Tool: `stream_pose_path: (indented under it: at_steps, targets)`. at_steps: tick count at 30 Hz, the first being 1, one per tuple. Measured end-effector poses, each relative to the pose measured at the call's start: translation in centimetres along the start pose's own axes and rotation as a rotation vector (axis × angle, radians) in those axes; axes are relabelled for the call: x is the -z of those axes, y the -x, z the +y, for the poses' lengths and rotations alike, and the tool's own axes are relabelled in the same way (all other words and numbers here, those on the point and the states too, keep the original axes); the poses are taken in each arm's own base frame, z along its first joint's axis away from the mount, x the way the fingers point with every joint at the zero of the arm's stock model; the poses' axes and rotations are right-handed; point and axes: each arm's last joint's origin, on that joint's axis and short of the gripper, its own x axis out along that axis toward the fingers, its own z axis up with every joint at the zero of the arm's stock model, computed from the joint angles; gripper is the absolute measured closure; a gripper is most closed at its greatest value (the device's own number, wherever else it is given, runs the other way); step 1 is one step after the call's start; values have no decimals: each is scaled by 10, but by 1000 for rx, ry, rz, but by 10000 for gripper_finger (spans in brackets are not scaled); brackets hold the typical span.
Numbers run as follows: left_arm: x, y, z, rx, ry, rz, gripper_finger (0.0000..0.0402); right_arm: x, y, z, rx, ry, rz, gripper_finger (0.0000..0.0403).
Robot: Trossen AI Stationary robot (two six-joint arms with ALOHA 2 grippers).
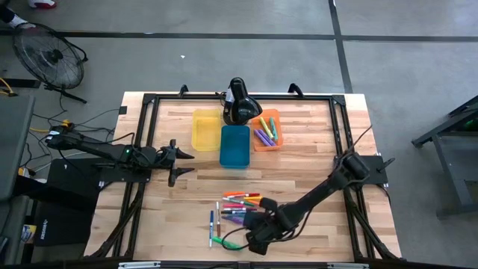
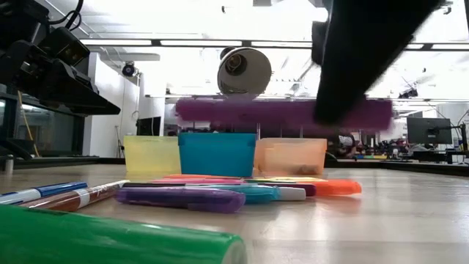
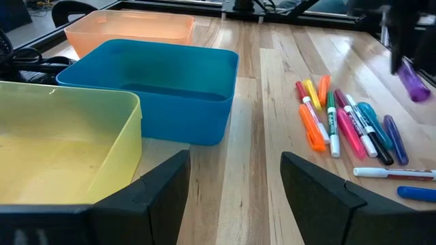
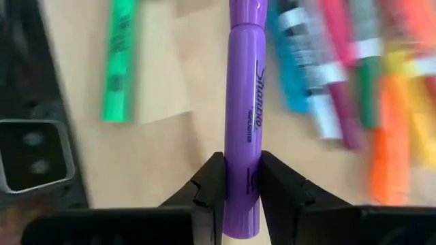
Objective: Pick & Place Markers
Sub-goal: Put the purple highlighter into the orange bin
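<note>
**Here, a purple marker is pinched above the pile**

Here, at the left of the high view, the left gripper (image 1: 183, 164) is seen waiting with its fingers partly open, just short of the yellow bin (image 1: 205, 130). Beside that bin the blue bin (image 1: 234, 146) is set, and then the orange bin (image 1: 267, 131), in which a few markers are already lying. Nearer the front edge of the wooden surface (image 1: 314, 164), the loose markers (image 1: 237, 204) are gathered in a rough row, with a green marker (image 1: 228, 243) and a blue-and-white one lying apart from them. At the right of that pile, the right gripper (image 1: 258, 233) is placed.

The held purple marker (image 4: 243, 122) is shown best in the right wrist view: a stout, glossy barrel with black lettering along it, clamped near one end between the two dark fingers. It is seen there above the green marker on one side and the teal, pink and orange ones on the other.

The lift is given best by the low view, where the purple marker (image 2: 282, 114) is shown blurred, level, and clear of the surface, above the markers lying there. The three bins are seen only as a row behind. In the left wrist view, the marker's end (image 3: 413, 82) is seen beyond the pile.
</note>
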Motion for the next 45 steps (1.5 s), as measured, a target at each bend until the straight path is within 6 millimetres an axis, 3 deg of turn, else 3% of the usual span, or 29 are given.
stream_pose_path:
  at_steps: [5, 10, 20, 26, 31, 35, 39, 45]
  targets:
    - [0, 0, 0, 0, 0, -1, 177, -6, 17, -10, 32, -42, -6, 342]
    - [0, 0, 0, 0, 0, -1, 177, -14, 41, -34, 161, -141, -11, 342]
    - [0, 0, 0, 0, 1, -1, 177, -34, 109, -121, 519, -428, 6, 342]
    - [0, 0, 0, 0, 0, -1, 177, -60, 130, -182, 606, -526, 25, 342]
    - [0, 0, 0, 0, 0, -1, 177, -80, 126, -232, 617, -569, 101, 342]
    - [0, 0, 0, 0, 0, -1, 177, -81, 111, -264, 577, -595, 185, 342]
    - [0, 0, 0, 0, 1, -1, 177, -78, 89, -288, 515, -594, 218, 342]
    - [0, 0, 0, 0, 0, -1, 177, -80, 59, -312, 390, -613, 128, 342]
